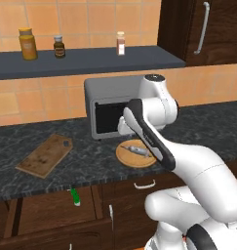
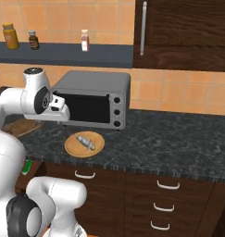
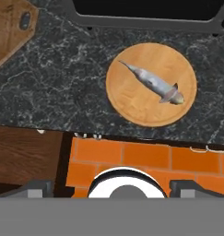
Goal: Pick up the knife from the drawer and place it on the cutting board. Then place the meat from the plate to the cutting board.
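On the dark marbled counter [image 1: 198, 132] sit one grey toaster oven [image 2: 93, 97], one speckled brown wooden cutting board [image 1: 44, 155] and one round tan wooden plate [image 3: 132, 99] bearing one grey-pink piece of meat [image 3: 152, 83]. At 6 o'clock of the board, the open dark wooden drawer [image 1: 42, 210] holds one green-handled knife [image 1: 75, 196]. Above the plate, the gripper [image 3: 111, 186] shows two tips set wide, holding nothing.

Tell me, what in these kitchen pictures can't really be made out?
- Knife: left base view shows the green handle in the open drawer; its blade is too thin to make out.
- Cutting board: right base view, mostly behind the arm; hand view cuts it at the corner.
- Hand: its fingertips are cut by the bottom edge, but it is clearly open.
- Shelf bottles: labels too small.
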